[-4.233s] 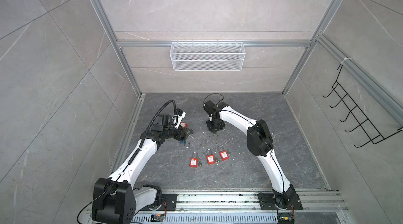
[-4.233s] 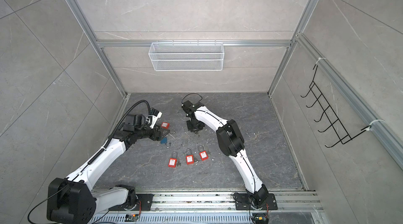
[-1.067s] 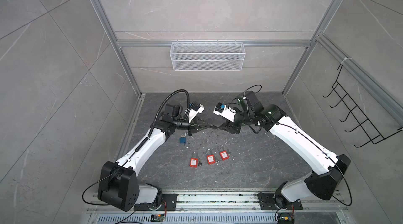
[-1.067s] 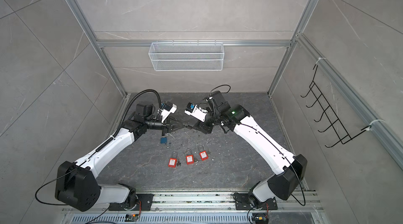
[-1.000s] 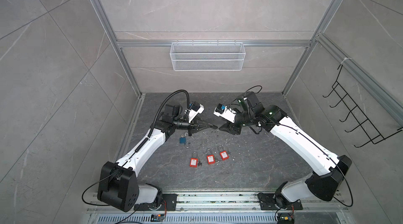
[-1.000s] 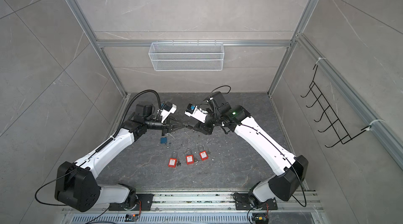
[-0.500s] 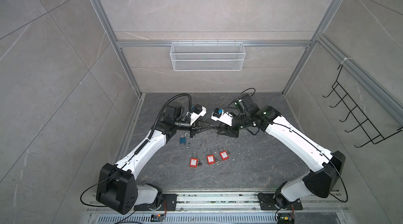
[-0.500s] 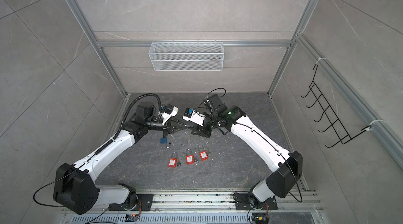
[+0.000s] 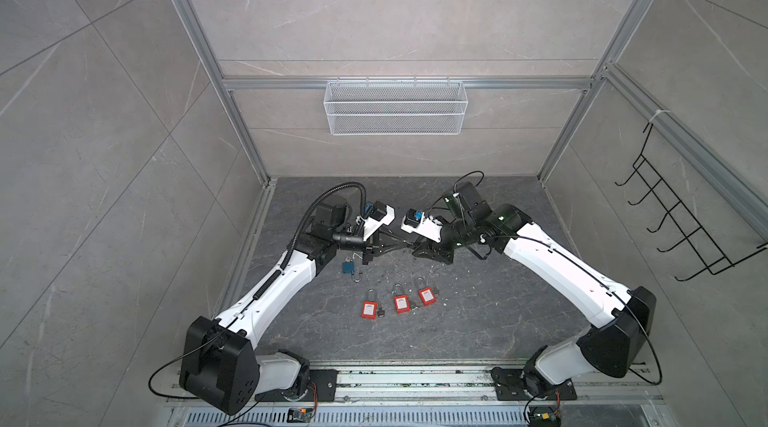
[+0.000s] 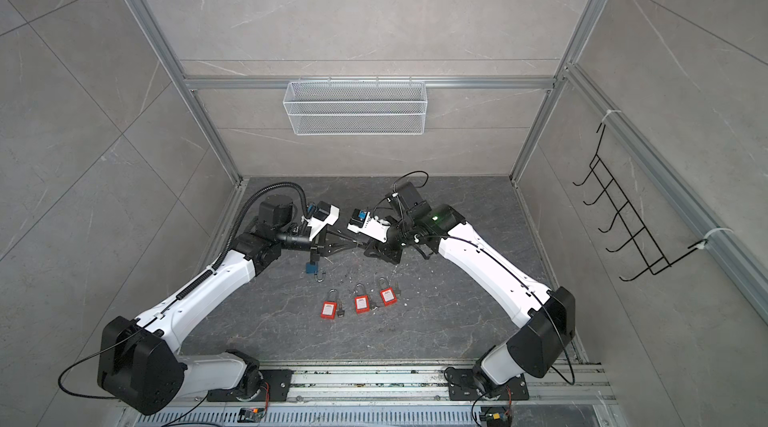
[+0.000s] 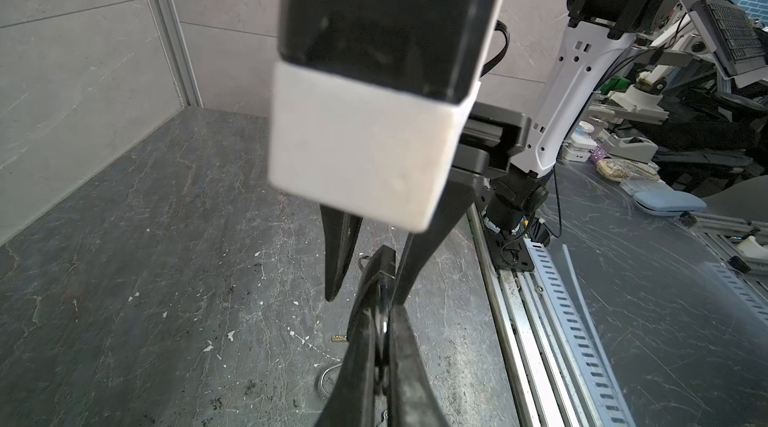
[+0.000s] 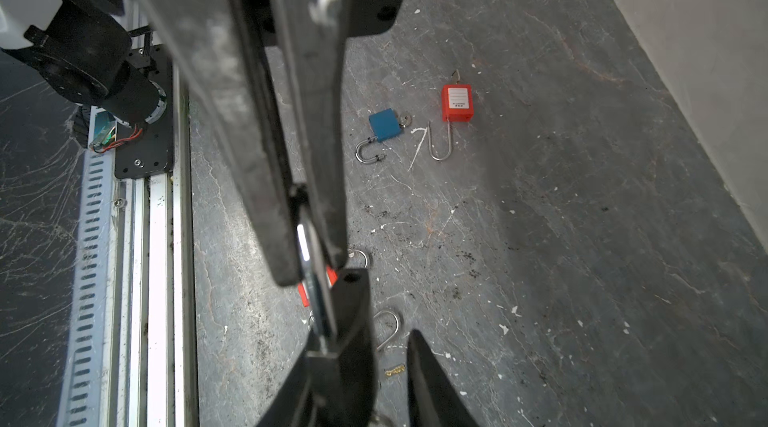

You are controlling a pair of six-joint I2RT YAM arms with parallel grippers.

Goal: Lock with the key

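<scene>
My left gripper is pressed together on the bright metal shackle of a black padlock held in the air above the floor; the shackle's top is hidden between the fingers. My right gripper stands with the fingers apart around the black padlock's body, and I cannot tell if it touches the padlock. In the left wrist view the white and black housing of my right wrist covers much of the scene. The blue padlock lies on the floor with its shackle open, and a red padlock, also open, lies just beside it (in both top views I cannot make this one out). A row of three red padlocks lies nearer to the rail. The floor is dark grey stone with white specks; the walls are pale grey tiles in an aluminium frame, with a white wire basket and a black hook rack. The white labels on the red padlocks are too small to read.
</scene>
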